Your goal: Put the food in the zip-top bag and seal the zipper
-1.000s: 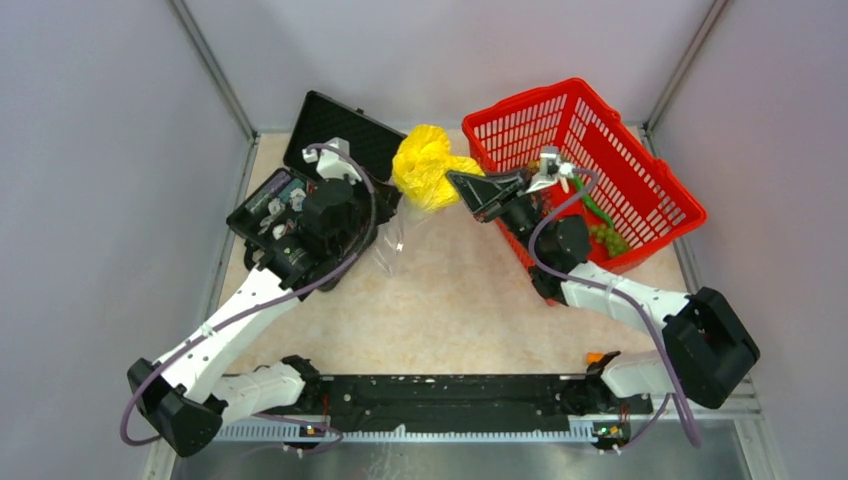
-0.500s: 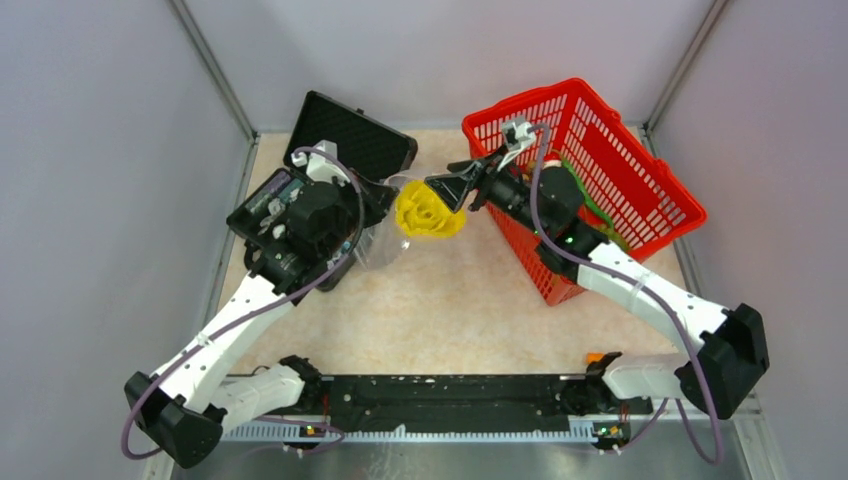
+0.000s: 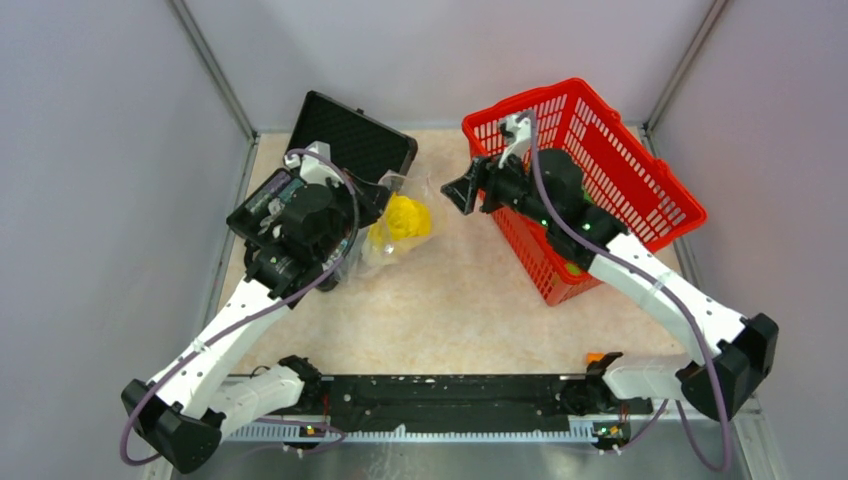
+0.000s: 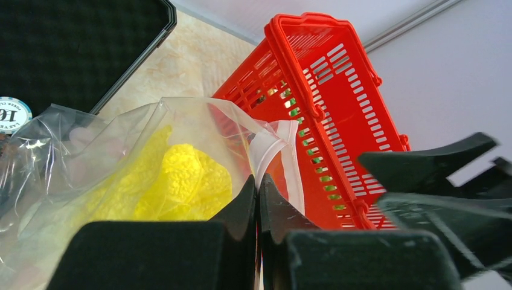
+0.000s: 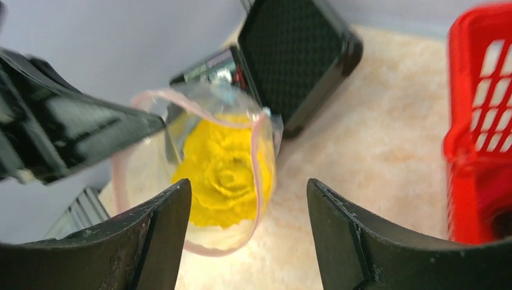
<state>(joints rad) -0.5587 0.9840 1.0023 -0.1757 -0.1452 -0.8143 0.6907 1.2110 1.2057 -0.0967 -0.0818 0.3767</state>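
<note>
The clear zip-top bag [image 3: 385, 245] hangs open-mouthed from my left gripper [image 4: 258, 181], which is shut on the bag's edge by the pale pink zipper [image 5: 261, 163]. A yellow leafy bunch [image 3: 400, 220] lies inside the bag [image 4: 90, 157], showing through the plastic [image 4: 181, 181] and through the mouth [image 5: 223, 169]. My right gripper [image 3: 462, 190] stands open and empty to the right of the bag, its fingers spread wide facing the mouth [image 5: 247, 187]. Green food [image 4: 290, 112] shows through the slots of the red basket.
The red basket [image 3: 600, 170] stands at the back right, under my right arm. An open black case [image 3: 350, 135] lies at the back left, right behind the bag, with a round chip [image 4: 12, 115] beside it. Bare tabletop [image 3: 450, 300] spreads in front.
My right gripper opened and let go of the yellow bunch, which dropped into the bag. The right gripper then drew back towards the basket. The left gripper stayed shut on the bag.
</note>
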